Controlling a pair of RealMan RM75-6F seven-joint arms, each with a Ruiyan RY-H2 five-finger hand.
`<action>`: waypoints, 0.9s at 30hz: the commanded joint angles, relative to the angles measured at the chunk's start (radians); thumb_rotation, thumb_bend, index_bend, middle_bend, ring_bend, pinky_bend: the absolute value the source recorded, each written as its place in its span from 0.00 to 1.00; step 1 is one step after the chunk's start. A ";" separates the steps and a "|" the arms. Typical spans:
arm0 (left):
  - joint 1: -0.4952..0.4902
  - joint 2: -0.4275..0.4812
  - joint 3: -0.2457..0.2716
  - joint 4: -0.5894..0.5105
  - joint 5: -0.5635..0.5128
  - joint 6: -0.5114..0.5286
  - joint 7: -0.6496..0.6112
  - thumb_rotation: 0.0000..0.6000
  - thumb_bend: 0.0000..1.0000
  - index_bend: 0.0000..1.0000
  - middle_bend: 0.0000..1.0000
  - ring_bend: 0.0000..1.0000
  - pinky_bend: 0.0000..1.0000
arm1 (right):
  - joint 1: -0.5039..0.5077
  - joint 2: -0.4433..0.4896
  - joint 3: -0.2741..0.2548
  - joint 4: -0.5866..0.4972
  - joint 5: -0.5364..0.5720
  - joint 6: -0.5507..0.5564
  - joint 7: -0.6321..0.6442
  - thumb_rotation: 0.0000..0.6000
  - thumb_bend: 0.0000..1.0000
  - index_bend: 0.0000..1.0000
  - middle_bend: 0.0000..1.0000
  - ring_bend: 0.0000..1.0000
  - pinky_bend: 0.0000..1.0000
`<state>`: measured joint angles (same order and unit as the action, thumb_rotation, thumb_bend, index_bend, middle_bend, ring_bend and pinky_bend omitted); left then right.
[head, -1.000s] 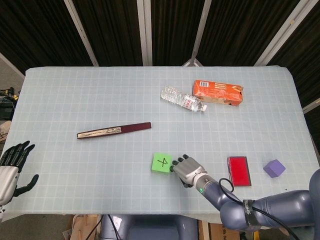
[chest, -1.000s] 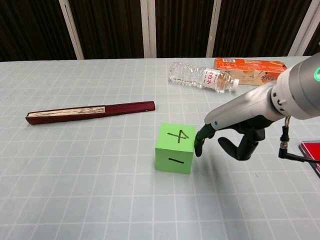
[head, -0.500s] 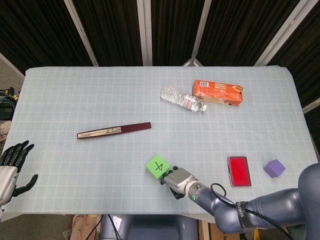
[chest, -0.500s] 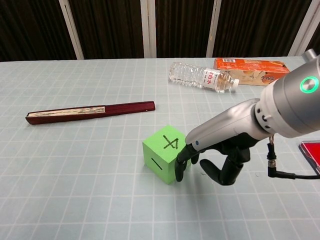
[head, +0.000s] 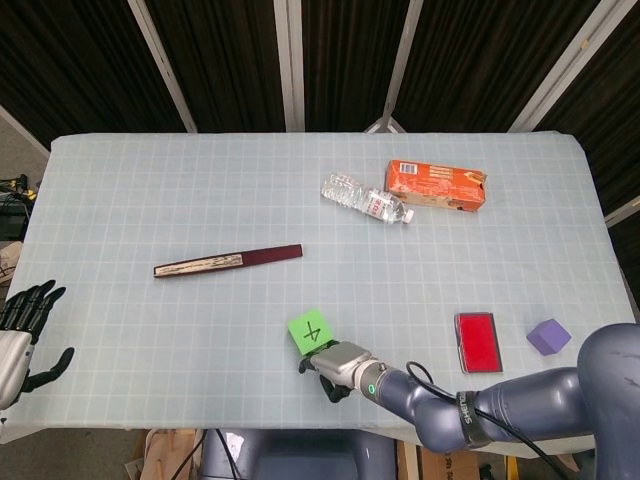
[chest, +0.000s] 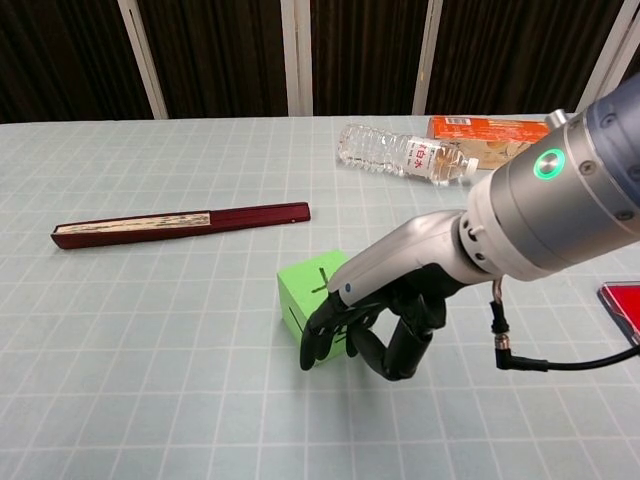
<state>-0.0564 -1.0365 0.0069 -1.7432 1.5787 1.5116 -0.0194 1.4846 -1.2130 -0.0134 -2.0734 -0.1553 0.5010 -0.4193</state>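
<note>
Spread across both views: a table (head: 150, 190) under a pale grid-patterned cloth.

On the far right part, lying flat: an orange carton (head: 436, 184), long side toward the camera. Just beside it on the left, lying on its side: a clear plastic water bottle (head: 366, 201), cap end near the carton's corner, whether touching cannot be told.

Left of centre, lying flat and well apart from everything else: a closed dark red folding fan (head: 228, 261).

Reaching in low from the right along the near edge: the right hand (chest: 370, 320), fingers curled down and pressed against the near-right faces of a green cube (head: 312, 330), dark fingertips (chest: 318, 340) touching it. No clear grasp around it; whether pinched or merely pushed cannot be told. Cube on the cloth near the front edge, about mid-width, turned at an angle, a black "4" on top.

At the near left corner, over the table edge: the left hand (head: 22, 335), fingers spread apart, holding nothing.

Near the right edge, flat: a red rectangular case (head: 478, 342). Just beyond it to the right: a small purple block (head: 548, 337).
</note>
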 joint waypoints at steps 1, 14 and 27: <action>0.000 0.000 0.000 0.000 0.001 0.000 -0.001 1.00 0.44 0.08 0.00 0.00 0.04 | -0.006 -0.007 0.021 0.030 -0.023 -0.037 0.068 1.00 0.94 0.16 0.13 0.17 0.00; -0.003 0.006 0.002 0.002 0.004 -0.005 -0.016 1.00 0.44 0.08 0.00 0.00 0.04 | -0.054 -0.033 0.093 0.132 -0.110 -0.146 0.307 1.00 0.94 0.14 0.13 0.18 0.00; -0.004 0.009 -0.001 0.005 -0.001 -0.005 -0.030 1.00 0.44 0.08 0.00 0.00 0.04 | -0.043 -0.099 0.036 0.204 -0.172 -0.055 0.376 1.00 0.94 0.14 0.13 0.18 0.00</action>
<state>-0.0607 -1.0274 0.0057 -1.7379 1.5778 1.5070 -0.0494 1.4374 -1.3076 0.0281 -1.8727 -0.3245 0.4402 -0.0481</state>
